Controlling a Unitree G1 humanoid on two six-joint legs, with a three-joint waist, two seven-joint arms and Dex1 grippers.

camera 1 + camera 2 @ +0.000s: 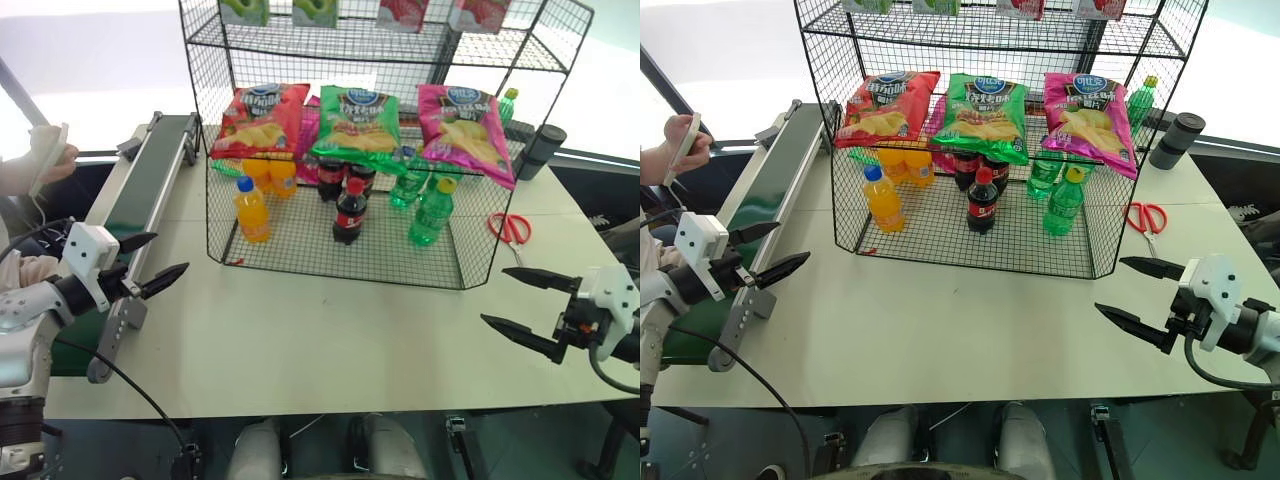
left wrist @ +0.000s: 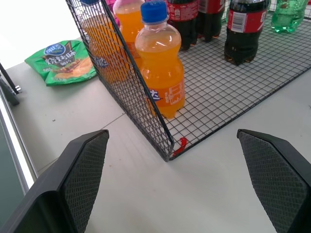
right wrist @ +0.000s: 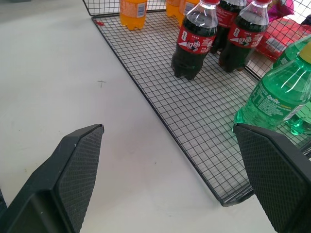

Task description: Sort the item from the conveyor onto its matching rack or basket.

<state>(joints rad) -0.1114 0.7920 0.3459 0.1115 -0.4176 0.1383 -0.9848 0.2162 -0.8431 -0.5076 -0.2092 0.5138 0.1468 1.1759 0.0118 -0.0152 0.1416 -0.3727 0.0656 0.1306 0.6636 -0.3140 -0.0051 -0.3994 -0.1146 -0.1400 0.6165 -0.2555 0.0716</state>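
Left eye view: my left hand point(image 1: 160, 257) and right hand point(image 1: 515, 298) hover spread and empty over the desk point(image 1: 300, 330); the pink crisp bag point(image 1: 465, 130) lies on the rack's point(image 1: 340, 262) middle tier, rightmost.

1. Head pair: high, facing forward and down over desk point(image 1: 300, 340) and rack point(image 1: 350, 150).
2. Left wrist: low, close, facing rack's front corner, orange bottle point(image 2: 163, 63).
3. Right wrist: low, close, facing cola bottles point(image 3: 194, 41).
4. All share rack floor.
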